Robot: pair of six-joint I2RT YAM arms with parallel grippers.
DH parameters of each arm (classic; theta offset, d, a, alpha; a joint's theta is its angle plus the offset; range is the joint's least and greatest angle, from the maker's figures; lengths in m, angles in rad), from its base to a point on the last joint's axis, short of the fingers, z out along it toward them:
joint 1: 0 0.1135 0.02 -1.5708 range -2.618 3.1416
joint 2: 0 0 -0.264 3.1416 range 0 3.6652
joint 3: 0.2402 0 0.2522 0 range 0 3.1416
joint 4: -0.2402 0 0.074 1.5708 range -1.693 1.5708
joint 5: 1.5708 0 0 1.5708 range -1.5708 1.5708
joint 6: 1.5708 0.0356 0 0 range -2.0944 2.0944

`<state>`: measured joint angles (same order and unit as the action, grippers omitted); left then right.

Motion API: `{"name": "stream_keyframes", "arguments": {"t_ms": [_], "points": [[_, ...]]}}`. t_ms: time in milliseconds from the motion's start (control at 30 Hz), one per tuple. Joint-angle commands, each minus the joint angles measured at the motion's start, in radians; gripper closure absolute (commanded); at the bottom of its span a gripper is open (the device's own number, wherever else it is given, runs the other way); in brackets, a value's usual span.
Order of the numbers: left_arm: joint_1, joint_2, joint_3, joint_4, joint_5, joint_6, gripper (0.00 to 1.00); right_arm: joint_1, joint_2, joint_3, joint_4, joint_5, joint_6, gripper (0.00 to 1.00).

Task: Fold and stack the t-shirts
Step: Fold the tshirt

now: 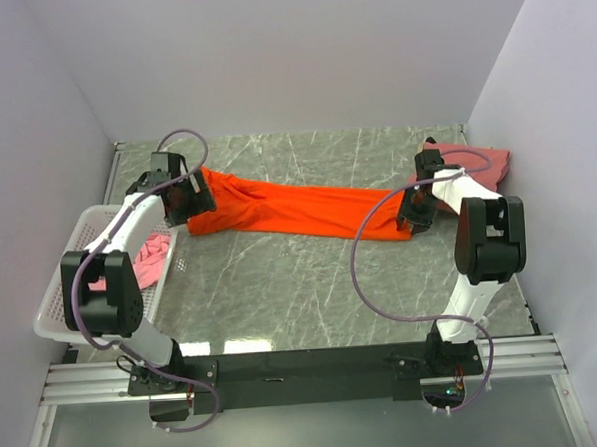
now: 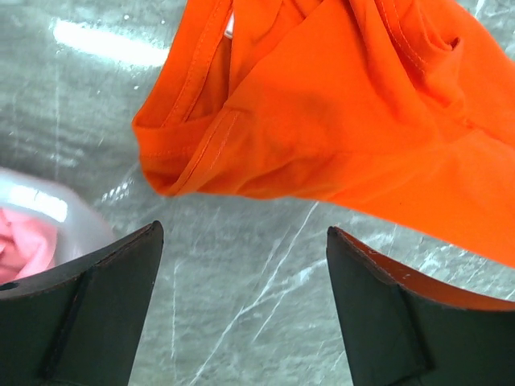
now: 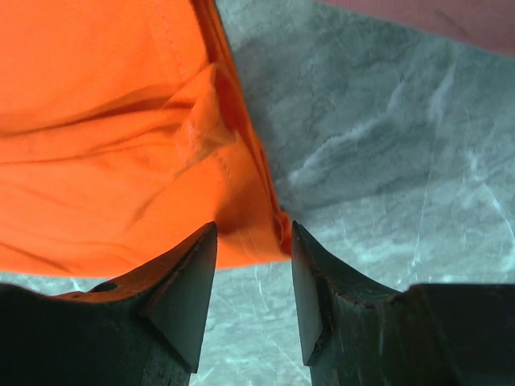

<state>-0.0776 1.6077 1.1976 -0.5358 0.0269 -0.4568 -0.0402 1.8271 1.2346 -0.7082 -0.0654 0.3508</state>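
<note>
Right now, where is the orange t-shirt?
In the top view the orange t-shirt lies stretched across the far half of the table, between the left gripper and the right gripper, with the white basket to its left.

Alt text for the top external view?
An orange t-shirt lies stretched across the marble table, the left gripper at one end and the right gripper at the other, both open. A pink shirt sits in the white basket at left; a salmon shirt lies far right.
</note>
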Motion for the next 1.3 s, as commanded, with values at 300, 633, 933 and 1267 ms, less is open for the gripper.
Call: {"name": "stream_keyframes", "arguments": {"t_ms": [300,633,933,1267], "points": [[0.002,-0.104,-0.007,-0.015,-0.024,0.032,0.12,-0.007,0.026,-0.073,0.026,0.038,0.013,0.74],[0.002,-0.127,-0.076,-0.004,-0.088,0.063,0.12,-0.007,-0.09,-0.161,-0.048,0.22,0.019,1.0],[-0.011,-0.085,-0.181,0.102,-0.012,0.052,0.19,-0.026,-0.153,-0.245,-0.054,0.268,0.027,1.0],[-0.071,0.058,-0.075,0.154,-0.058,0.102,0.23,-0.03,-0.17,-0.262,-0.04,0.242,0.027,1.0]]}}
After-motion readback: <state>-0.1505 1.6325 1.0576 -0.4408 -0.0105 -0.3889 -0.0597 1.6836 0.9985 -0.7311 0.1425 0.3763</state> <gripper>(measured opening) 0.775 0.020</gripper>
